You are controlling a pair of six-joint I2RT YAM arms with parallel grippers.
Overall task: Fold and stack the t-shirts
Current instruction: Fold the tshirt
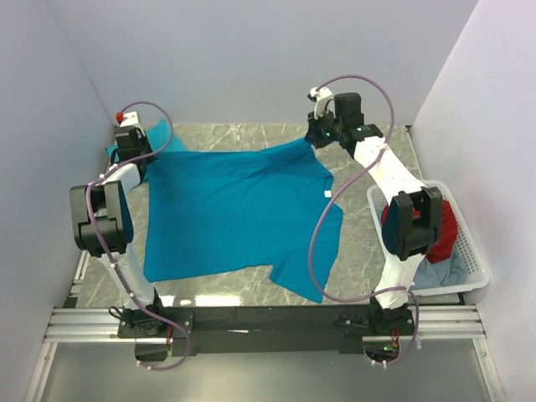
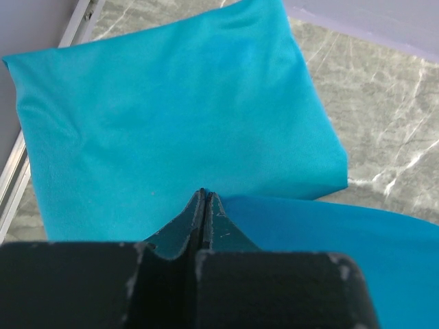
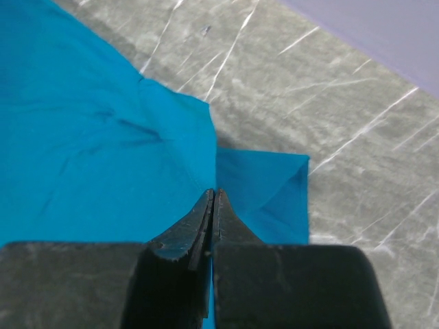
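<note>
The left hand (image 2: 204, 203) has its two fingers pressed together with no gap. It seems to pinch the far left corner of the spread t-shirt (image 1: 234, 209), though the wrist view does not show clearly whether cloth sits between the tips. The right hand (image 3: 213, 200) is closed in the same way at the far right corner, where a small flap of the cloth is turned over just beside the fingertips.

Between the two hands the far edge of the t-shirt runs almost straight. The rest of it lies flat on the worktop (image 1: 368, 243) and reaches toward the arm bases. Its white label (image 1: 328, 194) is on the right side, so the shirt lies sideways.

Just beyond the left hand a folded t-shirt (image 2: 171, 103) lies in the far left corner of the worktop. At the right, a white basket (image 1: 473, 260) holds red and pale blue cloth.

In my judgement the step in hand is spreading the shirt flat, and the first fold is not yet made. The next move calls for both hands to keep the shirt spread near the far edge until the left one lets go of its corner. Otherwise the cloth may wrinkle or slip out on one side.
</note>
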